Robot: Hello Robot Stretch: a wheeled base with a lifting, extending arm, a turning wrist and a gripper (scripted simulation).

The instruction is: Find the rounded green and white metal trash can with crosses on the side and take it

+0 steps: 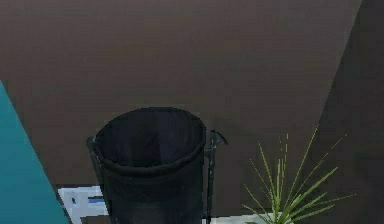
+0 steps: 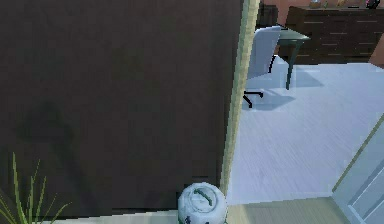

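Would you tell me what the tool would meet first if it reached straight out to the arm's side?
Probably the dark wall; depth is unclear.

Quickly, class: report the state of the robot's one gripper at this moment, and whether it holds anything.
Gripper: cannot be told.
The rounded white and green can stands on the floor.
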